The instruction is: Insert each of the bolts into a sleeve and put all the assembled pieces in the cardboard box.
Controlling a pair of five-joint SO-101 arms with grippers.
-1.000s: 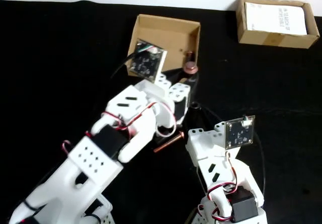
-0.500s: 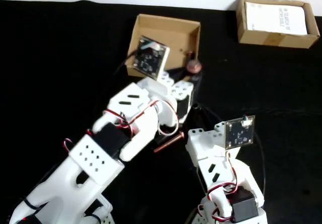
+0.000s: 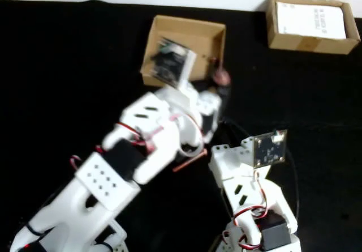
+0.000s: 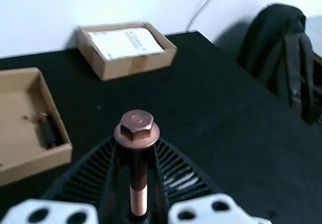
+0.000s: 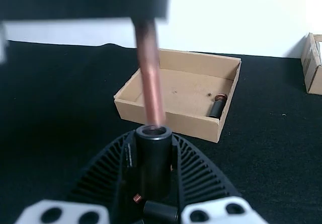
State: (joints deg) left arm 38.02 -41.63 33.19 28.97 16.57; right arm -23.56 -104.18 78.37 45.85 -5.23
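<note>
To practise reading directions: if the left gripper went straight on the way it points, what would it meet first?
Probably the box holding paper, across bare table from the left gripper; its height relative to the rim is unclear.

From high up we see the left arm [image 3: 141, 144] all blurry, and it hides part of the cardboard box [image 3: 195, 28]. In the right wrist view the top of the bolt [image 5: 151, 78] is lost behind a dark blur [image 5: 85, 0].
</note>
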